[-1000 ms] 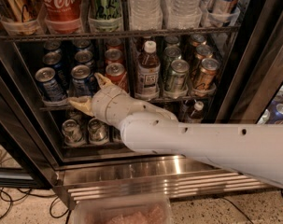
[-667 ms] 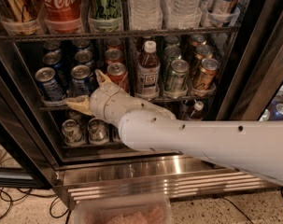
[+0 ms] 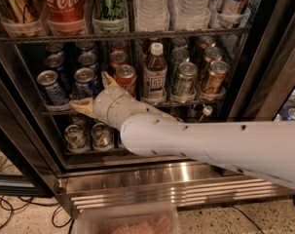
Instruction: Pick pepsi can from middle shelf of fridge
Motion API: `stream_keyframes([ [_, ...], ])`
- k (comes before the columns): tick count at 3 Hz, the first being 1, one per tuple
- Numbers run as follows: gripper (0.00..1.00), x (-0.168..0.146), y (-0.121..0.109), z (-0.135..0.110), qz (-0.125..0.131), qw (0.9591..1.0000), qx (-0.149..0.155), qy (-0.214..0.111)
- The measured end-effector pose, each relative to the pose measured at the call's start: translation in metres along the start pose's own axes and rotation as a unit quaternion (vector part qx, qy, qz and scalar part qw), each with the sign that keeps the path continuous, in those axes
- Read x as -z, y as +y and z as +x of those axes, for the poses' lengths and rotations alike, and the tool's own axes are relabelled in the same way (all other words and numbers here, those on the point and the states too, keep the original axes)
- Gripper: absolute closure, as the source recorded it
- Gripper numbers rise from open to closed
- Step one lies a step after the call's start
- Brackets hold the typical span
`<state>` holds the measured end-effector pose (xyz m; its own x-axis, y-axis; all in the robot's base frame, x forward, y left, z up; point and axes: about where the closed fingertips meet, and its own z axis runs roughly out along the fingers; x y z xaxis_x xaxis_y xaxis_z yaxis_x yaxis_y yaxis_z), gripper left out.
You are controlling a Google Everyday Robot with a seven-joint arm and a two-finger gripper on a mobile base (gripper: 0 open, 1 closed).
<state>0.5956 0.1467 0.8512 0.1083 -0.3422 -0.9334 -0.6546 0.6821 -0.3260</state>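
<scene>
Gripper (image 3: 88, 89) at the front of the middle shelf (image 3: 54, 112), a thin dark wire rack with clear plastic holders along its front edge, inside the tall black-framed drinks fridge (image 3: 152, 177) with a brushed steel base panel. Jaws are spread apart: one tan finger (image 3: 81, 106) points left, low along the shelf edge, and the other rises just right of the blue aluminium pepsi can (image 3: 85, 81) with silver lid. Can stands upright in the front row, second from the left, between the two fingers. Cannot tell whether either finger touches it. A second blue can (image 3: 52, 87) stands just beside it on the left, and a red can (image 3: 125, 77) just beside it on the right. Further right on the same shelf: brown bottle with white cap (image 3: 154, 72), green-and-silver can (image 3: 184, 78), copper-coloured can (image 3: 215, 77). The thick white arm (image 3: 210, 145) enters from the lower right and crosses in front of the bottom shelf, hiding part of it. Two silver-topped cans (image 3: 88, 136) are visible there, below the wrist. Upper shelf holds a large red Coca-Cola can (image 3: 64, 4), a green can (image 3: 108, 6) and clear water bottles (image 3: 152, 6). A clear plastic tub (image 3: 127, 223) sits on the speckled floor in front of the base panel, with black cables (image 3: 6, 213) at the lower left.
</scene>
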Motion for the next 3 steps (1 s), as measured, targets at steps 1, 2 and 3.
stream_keyframes([
  [1, 0.24, -0.005, 0.000, 0.002, 0.013, 0.9999, -0.002, 0.005],
  [2, 0.26, -0.015, 0.005, 0.001, 0.028, 0.9996, -0.003, 0.008],
  [3, 0.28, -0.019, 0.006, 0.001, 0.032, 0.9995, -0.003, 0.006],
])
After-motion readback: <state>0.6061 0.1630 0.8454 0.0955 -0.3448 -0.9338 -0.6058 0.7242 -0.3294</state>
